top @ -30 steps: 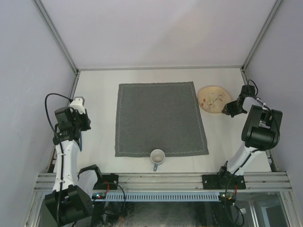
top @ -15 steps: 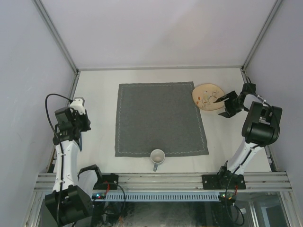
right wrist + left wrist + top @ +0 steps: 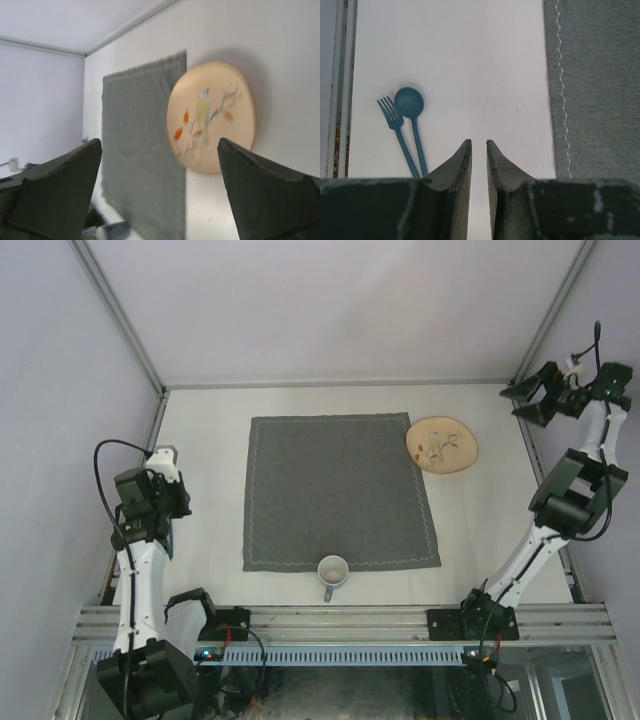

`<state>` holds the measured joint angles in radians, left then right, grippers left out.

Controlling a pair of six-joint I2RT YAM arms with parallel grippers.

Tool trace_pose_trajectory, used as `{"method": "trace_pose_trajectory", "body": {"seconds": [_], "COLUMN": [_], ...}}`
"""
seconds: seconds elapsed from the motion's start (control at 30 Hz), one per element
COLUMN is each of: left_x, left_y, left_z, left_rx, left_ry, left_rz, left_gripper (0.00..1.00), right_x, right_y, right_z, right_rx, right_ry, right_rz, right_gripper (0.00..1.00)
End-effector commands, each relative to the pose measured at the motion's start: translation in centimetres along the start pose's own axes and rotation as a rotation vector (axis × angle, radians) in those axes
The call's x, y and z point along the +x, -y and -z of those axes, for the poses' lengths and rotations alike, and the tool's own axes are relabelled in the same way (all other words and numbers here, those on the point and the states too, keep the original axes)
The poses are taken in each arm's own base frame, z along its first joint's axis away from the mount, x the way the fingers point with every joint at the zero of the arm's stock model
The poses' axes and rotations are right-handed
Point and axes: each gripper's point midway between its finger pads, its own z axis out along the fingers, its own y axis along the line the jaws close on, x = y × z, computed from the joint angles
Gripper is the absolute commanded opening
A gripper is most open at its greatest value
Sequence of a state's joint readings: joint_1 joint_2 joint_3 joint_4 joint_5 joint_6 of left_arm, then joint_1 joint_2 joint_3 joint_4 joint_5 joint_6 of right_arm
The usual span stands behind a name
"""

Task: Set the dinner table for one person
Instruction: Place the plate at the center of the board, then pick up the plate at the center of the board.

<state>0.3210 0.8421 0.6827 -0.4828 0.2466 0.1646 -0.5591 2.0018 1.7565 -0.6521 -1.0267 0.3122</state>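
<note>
One place setting is the job, and the table it goes on fills the whole floor of the cell in front of both arms. A grey cloth lies in its middle, with a mug at the near edge.

A second ago my right pincer was shut on the plate, out to the right of the cloth. Since then the plate has slid left, so its rim now meets the cloth's far right corner. The pincer has let go, stands wide and has lifted off toward the far right corner post.

I judge the plate only partly placed, since it belongs in the middle of the cloth.

My left pincer hasn't moved. It is narrow with nothing in it, above bare table, and the blue fork and spoon lie side by side just to its left.
</note>
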Motion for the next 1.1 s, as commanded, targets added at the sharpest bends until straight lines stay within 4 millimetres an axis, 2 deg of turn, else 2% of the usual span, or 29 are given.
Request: {"method": "trace_pose_trajectory", "body": {"seconds": [0.0, 0.1, 0.17, 0.27, 0.4, 0.73, 0.77, 0.93, 1.0, 1.07], "left_x": [-1.4, -1.7, -1.8, -1.9, -1.9, -1.8, -1.7, -1.8, -1.8, -1.8], "left_y": [-0.1, -0.1, -0.2, -0.3, -0.4, -0.3, -0.3, -0.2, -0.3, -0.3], "left_z": [1.0, 1.4, 1.6, 1.8, 1.7, 1.1, 1.1, 1.1, 1.1, 1.1], "left_rx": [-0.013, -0.020, -0.029, -0.035, -0.037, -0.023, -0.022, -0.021, -0.023, -0.023], "left_ry": [0.057, 0.070, 0.073, 0.078, 0.074, 0.065, 0.064, 0.065, 0.066, 0.065], "left_rz": [0.009, 0.007, 0.003, -0.002, -0.004, 0.006, 0.007, 0.010, 0.009, 0.008], "left_gripper": [0.22, 0.22, 0.22, 0.23, 0.23, 0.23, 0.23, 0.23, 0.23, 0.23], "right_x": [0.3, -1.0, -1.1, -0.4, 0.7, 5.4, 5.9, 6.3, 5.9, 5.6], "right_y": [3.6, 7.7, 9.8, 12.3, 14.0, 15.4, 15.4, 15.9, 15.6, 14.7], "right_z": [-1.3, -2.4, -3.0, -3.5, -3.8, -5.0, -5.3, -5.6, -5.4, -5.4], "right_rx": [-0.067, 0.009, 0.056, 0.124, 0.166, 0.159, 0.158, 0.177, 0.174, 0.154], "right_ry": [-0.180, -0.189, -0.191, -0.185, -0.214, -0.309, -0.320, -0.309, -0.298, -0.286], "right_rz": [0.168, 0.196, 0.216, 0.225, 0.237, 0.203, 0.201, 0.189, 0.190, 0.195], "right_gripper": [0.96, 0.96, 0.95, 0.95, 0.93, 0.84, 0.86, 0.83, 0.79, 0.68]}}
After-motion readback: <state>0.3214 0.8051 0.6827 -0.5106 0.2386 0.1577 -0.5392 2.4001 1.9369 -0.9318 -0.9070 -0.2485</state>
